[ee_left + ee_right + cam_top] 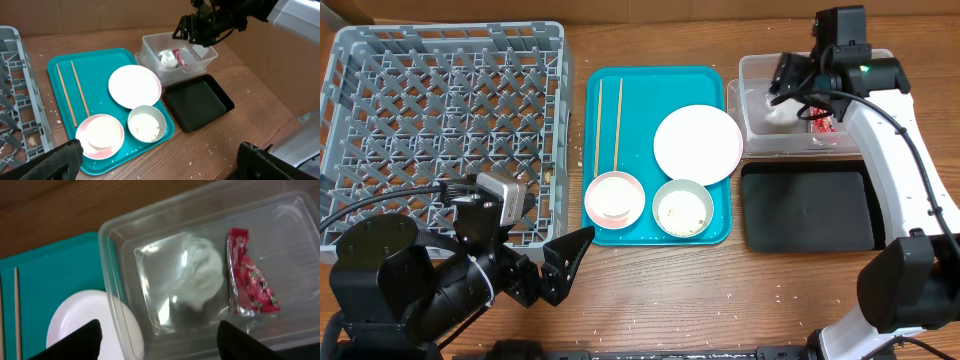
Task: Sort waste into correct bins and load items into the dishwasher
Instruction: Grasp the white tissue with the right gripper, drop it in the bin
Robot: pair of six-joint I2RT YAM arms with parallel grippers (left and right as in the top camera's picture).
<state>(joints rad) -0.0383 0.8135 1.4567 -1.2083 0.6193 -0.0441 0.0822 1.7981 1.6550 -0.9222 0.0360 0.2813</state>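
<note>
Right gripper (160,341): fingers apart, empty, above clear tub (114,295). Napkin (202,277) and red wrapper (248,275) lie inside. Waste sorting apparently near done; next, likely, plate (698,144) to grey rack (440,120), needing a rim grasp.

We see matt, grained wood in the table (770,310) and bare pale wood in the chopsticks (618,125). The dish rack (440,110) is dull grey plastic. The tub (150,230) is clear, glossy plastic (glare streaks its floor), holding a shiny crinkled red wrapper (250,280) and a soft crumpled paper napkin (202,277). The teal tray (640,100) looks smooth; the black tray (810,210) matt.
</note>
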